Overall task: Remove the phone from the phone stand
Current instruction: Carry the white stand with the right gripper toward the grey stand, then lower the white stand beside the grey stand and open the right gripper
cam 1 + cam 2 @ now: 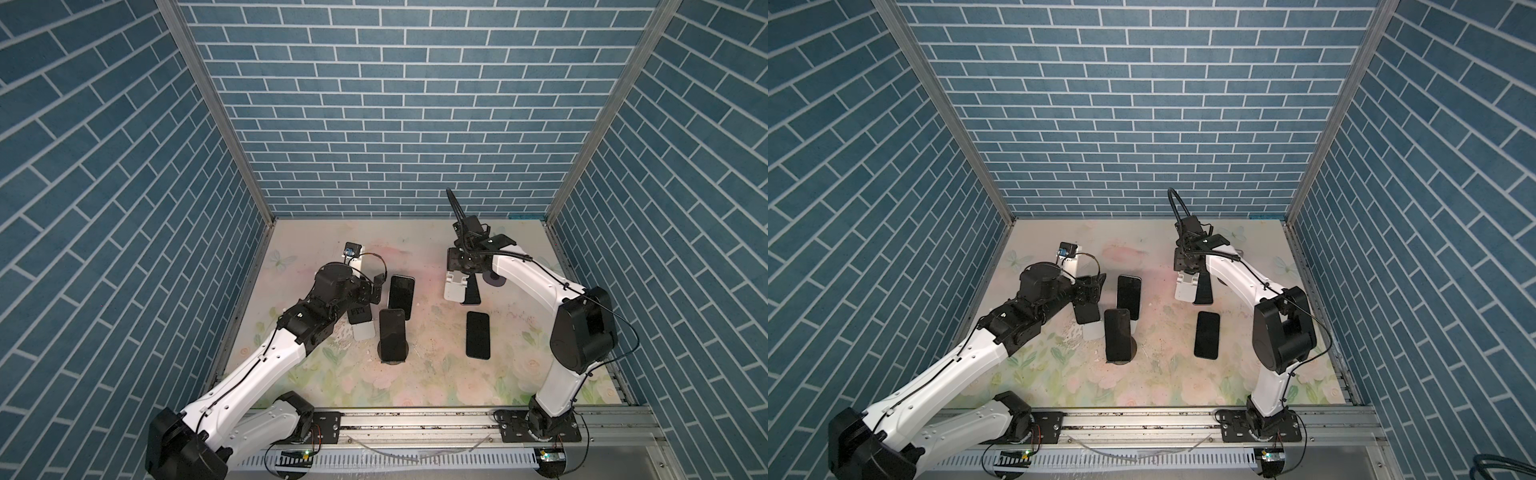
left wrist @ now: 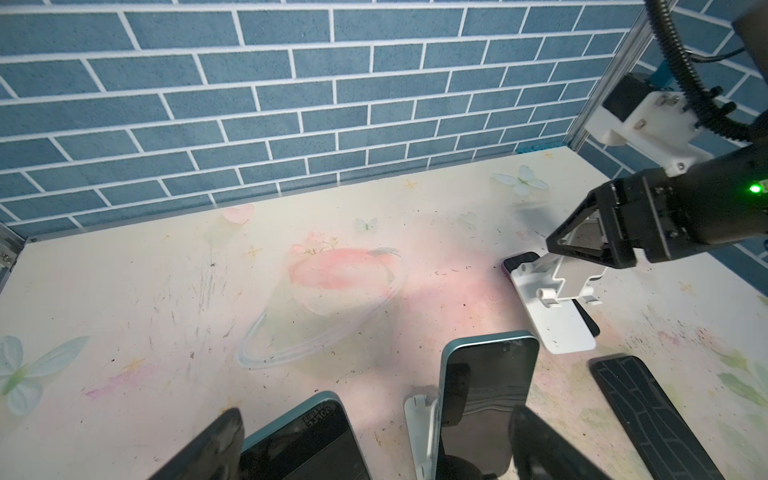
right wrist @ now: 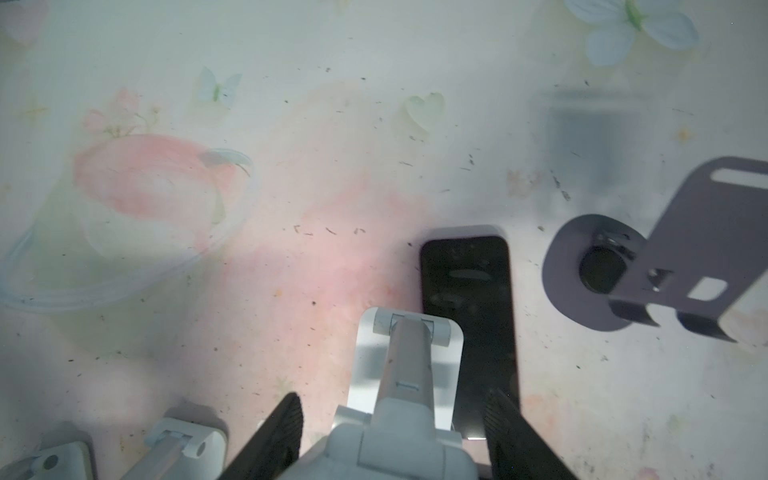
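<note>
Beside a phone (image 3: 465, 299), right jaws straddle white stand (image 3: 409, 365), grip unclear; left jaws gape.

Blue brick print with white mortar lines covers walls (image 1: 374, 104). Cream table (image 1: 436, 374) carries pastel print: pink ringed planet (image 2: 340, 274), pale blue-green butterfly (image 2: 519, 180), green leaves and pink roses along near edge (dark flecks speckle surface). White shells, black joints on left arm (image 1: 266, 365) and right arm (image 1: 536, 286); green light (image 2: 754, 189) glows on black wrist. Propped phone (image 2: 486, 399): black screen, teal frame. Flat phone (image 2: 648, 415): black glass mirrors brick pattern. White folding stand (image 2: 557, 324); grey-violet disc-base stand (image 3: 561, 266).
</note>
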You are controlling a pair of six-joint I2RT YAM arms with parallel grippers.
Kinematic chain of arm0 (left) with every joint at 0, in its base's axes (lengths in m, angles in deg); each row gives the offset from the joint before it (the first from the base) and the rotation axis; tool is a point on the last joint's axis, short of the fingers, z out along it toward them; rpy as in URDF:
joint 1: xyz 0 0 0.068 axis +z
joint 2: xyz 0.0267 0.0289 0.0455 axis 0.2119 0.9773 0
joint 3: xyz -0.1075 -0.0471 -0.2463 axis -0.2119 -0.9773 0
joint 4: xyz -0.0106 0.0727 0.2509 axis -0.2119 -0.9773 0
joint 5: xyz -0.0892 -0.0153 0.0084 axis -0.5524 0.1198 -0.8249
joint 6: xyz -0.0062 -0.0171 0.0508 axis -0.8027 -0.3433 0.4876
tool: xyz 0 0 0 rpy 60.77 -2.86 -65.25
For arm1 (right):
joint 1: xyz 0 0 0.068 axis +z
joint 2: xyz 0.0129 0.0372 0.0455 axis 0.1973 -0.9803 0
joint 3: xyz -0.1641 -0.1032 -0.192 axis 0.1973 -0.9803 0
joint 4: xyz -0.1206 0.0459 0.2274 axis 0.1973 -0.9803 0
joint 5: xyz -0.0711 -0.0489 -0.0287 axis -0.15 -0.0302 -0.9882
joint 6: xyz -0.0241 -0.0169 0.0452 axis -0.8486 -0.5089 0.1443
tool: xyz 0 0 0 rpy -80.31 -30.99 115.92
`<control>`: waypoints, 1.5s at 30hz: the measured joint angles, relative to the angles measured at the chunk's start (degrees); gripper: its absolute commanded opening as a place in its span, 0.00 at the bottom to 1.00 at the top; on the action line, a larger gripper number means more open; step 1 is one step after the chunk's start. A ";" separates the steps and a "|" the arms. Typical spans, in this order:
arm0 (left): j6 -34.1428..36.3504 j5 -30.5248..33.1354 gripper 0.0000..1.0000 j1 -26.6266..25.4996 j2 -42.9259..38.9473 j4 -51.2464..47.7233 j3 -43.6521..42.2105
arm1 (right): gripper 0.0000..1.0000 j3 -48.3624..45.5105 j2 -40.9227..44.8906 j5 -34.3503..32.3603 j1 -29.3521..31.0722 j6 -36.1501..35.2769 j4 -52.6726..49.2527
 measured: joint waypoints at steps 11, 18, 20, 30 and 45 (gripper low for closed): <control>-0.02 -0.20 1.00 0.00 0.66 0.00 0.00 | 0.34 -11.10 10.88 -1.01 -7.61 -0.13 -2.60; -0.04 -0.24 1.00 0.00 0.72 0.00 0.00 | 0.34 -14.82 14.12 -1.49 -14.16 -0.17 -3.04; -0.04 -0.24 0.99 0.00 0.79 0.02 0.00 | 0.34 -15.67 14.60 -1.44 -16.04 -0.17 -2.84; -0.04 -0.24 1.00 0.00 0.96 0.02 0.00 | 0.34 -17.20 14.45 -0.83 -21.84 -0.17 0.09; -0.09 -0.17 1.00 0.00 0.96 0.00 0.00 | 0.35 -19.39 10.03 -2.10 -22.29 -1.62 6.12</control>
